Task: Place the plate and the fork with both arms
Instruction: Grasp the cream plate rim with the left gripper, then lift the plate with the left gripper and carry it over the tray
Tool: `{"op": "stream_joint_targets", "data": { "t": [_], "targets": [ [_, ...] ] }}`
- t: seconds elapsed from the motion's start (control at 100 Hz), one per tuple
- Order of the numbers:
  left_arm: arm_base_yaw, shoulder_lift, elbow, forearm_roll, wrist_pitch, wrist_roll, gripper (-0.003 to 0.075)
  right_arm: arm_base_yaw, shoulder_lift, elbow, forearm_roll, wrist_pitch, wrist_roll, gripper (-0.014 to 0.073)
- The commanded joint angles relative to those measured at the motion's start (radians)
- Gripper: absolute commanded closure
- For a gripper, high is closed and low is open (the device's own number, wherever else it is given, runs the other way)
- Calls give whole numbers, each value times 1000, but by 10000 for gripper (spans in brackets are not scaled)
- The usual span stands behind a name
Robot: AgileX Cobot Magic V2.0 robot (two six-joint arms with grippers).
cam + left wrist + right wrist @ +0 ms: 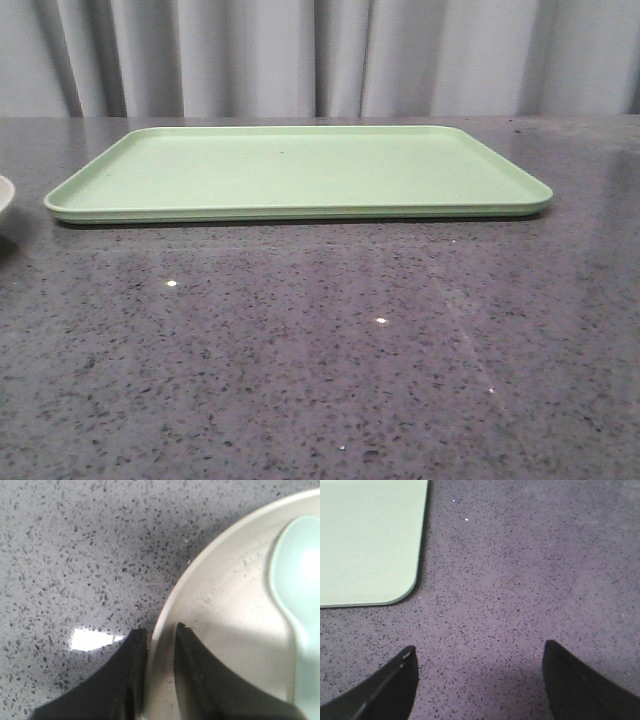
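Note:
The cream plate [235, 605] rests on the speckled grey table; only a sliver of its edge [4, 196] shows at the far left of the front view. My left gripper [160, 630] is closing on the plate's rim, one finger outside it and one inside the dish. My right gripper [479, 652] is open and empty over bare table, beside a corner of the tray. The pale blue-green fork lies in the plate. Neither gripper shows in the front view.
A flat light-green tray [300, 165] lies across the back middle of the table, with nothing on it; its corner [370, 540] shows in the right wrist view. Grey curtains hang behind.

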Motion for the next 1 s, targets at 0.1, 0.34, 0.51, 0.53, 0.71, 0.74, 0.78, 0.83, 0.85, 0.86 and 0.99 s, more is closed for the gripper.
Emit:
{"op": "stream_joint_targets", "data": {
  "t": [0.1,0.34,0.51,0.53,0.71,0.74,0.78,0.83,0.85,0.86,0.99],
  "targets": [
    [2,-13,-20,0,-6,2,713,-5,6,-38,0,-60,-8,67],
    [2,-32,-20,-2,22,3,734,-5,6,-38,0,-59,-8,67],
    [27,-103,-20,-30,60,23,730,-5,6,-38,0,-59,-8,67],
    [37,-113,-20,-45,62,34,730,-5,6,-38,0,-59,-8,67],
    [135,-198,-22,-212,70,121,730,-5,6,-38,0,-59,-8,67],
    [147,-207,-27,-228,78,131,730,-5,6,-38,0,-58,-8,67],
    [159,-218,-36,-242,95,137,730,-5,6,-38,0,-58,-8,67],
    [163,-229,-53,-256,105,144,730,-5,6,-38,0,-58,-8,67],
    [165,-236,-57,-259,108,144,730,-5,6,-38,0,-58,-8,67],
    [165,-236,-63,-261,111,144,730,-5,6,-38,0,-58,-8,67],
    [165,-253,-126,-291,132,146,730,-5,6,-38,0,-58,-8,67]
  ]
}}
